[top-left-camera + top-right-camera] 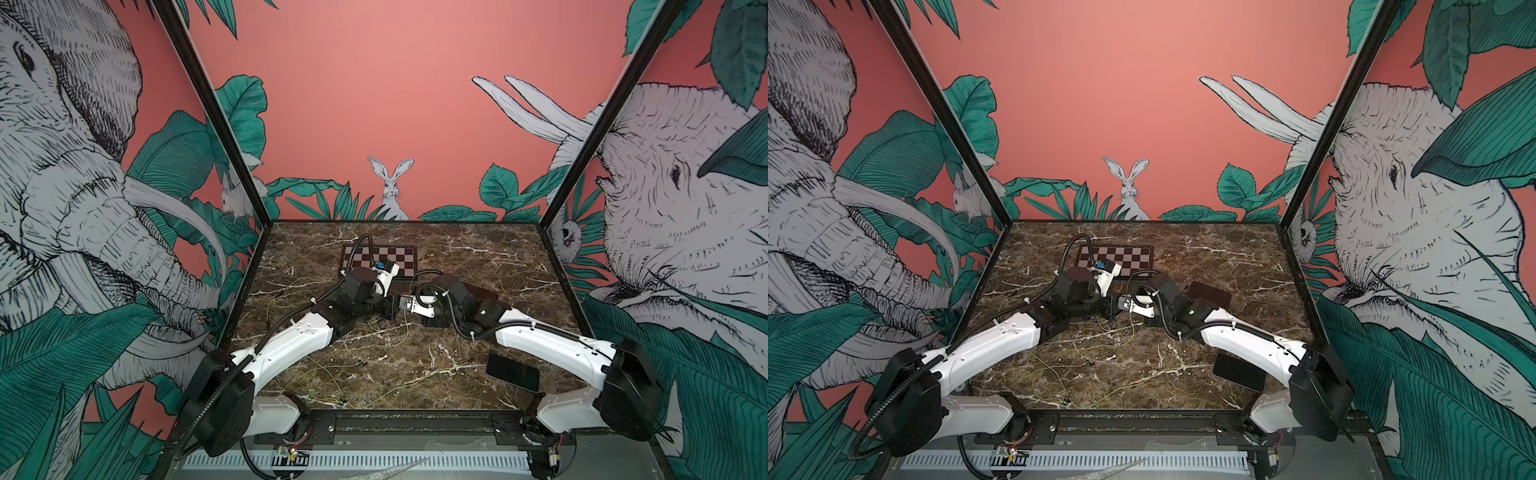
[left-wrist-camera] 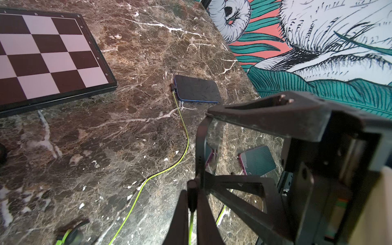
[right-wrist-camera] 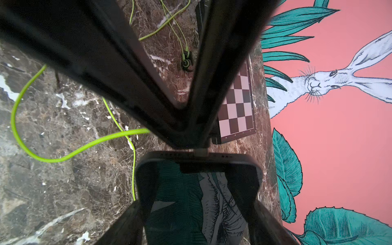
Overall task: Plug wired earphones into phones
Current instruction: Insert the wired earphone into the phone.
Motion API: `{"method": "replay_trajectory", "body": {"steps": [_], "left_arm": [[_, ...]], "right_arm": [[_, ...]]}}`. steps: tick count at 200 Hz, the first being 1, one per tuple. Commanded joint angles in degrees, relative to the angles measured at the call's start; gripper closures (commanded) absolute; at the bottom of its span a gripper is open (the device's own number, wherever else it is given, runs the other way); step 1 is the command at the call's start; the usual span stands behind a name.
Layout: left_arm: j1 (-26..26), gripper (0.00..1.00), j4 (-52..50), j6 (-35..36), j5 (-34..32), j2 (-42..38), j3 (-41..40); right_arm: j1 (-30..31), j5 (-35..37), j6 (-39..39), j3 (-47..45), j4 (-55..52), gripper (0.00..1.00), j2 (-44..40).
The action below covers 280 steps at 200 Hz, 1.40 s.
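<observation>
1. Wired earphones: yellow-green cords point(image 2: 187, 137) are strewn over the counter point(image 1: 436, 257), mostly at its left and centre. 2 earbuds are seen near the checkerboard plate point(image 1: 401, 259).
2. Plug point(image 2: 192, 196): it is pinched in the clenched left jaws and set against the end edge of the held phone point(image 3: 191, 191). Whether it is fully seated cannot be told.
3. Held phone: it is grasped across its width by the right jaws, at the counter's centre.
4. Other phones: 2 lie flat on the right side. The far phone point(image 2: 197, 89) has a cord plugged into it. The near phone point(image 1: 513, 371) lies just beside the right arm point(image 1: 552, 343).
</observation>
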Motion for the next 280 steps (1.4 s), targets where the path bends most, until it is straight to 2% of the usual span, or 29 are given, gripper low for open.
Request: {"method": "replay_trajectory", "body": {"steps": [1,104,175,195,242,280], "left_arm": [[-1.8,1.0,2.9,-0.9,2.3,-1.0,-0.6],[-1.9,1.0,2.3,-1.4,4.9,1.3,0.8],[-1.8,1.0,1.8,1.5,3.1,-1.6,0.4],[-1.8,0.93,1.7,2.1,3.3,-1.9,0.4],[-1.8,0.7,1.5,3.2,3.1,-2.5,0.5],[-1.8,0.59,1.1,3.6,3.0,-2.7,0.8]], "right_arm": [[2.6,-3.3,0.2,0.4,12.7,0.39,-2.8],[2.6,-7.1,0.4,-1.0,15.0,0.39,-5.8],[1.6,-3.3,-0.1,-3.5,10.6,0.4,-7.2],[0.5,-2.8,0.2,-4.1,8.8,0.39,-7.6],[-2.4,-2.5,0.4,-6.4,5.7,0.39,-8.3],[-4.9,-3.0,0.5,-8.0,4.6,0.39,-8.3]]}}
